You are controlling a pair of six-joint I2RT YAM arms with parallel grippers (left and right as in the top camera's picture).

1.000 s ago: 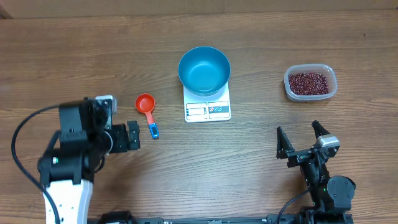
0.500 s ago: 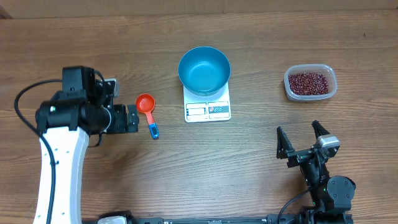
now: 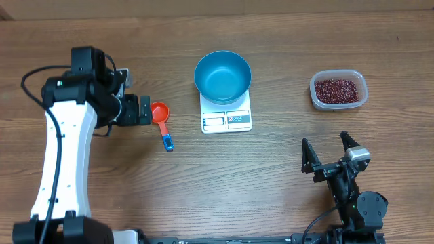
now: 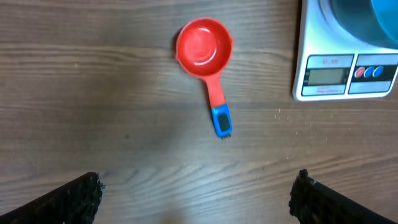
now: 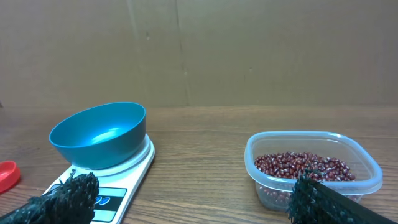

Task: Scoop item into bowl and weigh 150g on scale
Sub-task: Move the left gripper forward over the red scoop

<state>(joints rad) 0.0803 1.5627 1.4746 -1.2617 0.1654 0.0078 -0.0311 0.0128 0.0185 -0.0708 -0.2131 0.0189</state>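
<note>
Before me the empty blue bowl (image 3: 222, 76) stands upright on the white scale (image 3: 226, 120); right of it, dark red beans (image 3: 337, 89) fill a tub (image 3: 316, 99).

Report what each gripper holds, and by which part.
Nothing is held. The left gripper is open well above the table; the right gripper is open, touching nothing.

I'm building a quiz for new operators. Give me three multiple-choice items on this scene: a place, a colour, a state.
1. Where does the round, deep blue bowl stand? A on the small white kitchen scale; B on a plate; C on a shelf.
2. What colour is the cup of the plastic measuring scoop? A green; B red-orange; C white.
3. The left gripper is: A shut on the scoop; B open, empty; C shut, empty.
Answers: A, it sits on the platform; B, plainly red-orange; B, fingers apart, nothing between.
</note>
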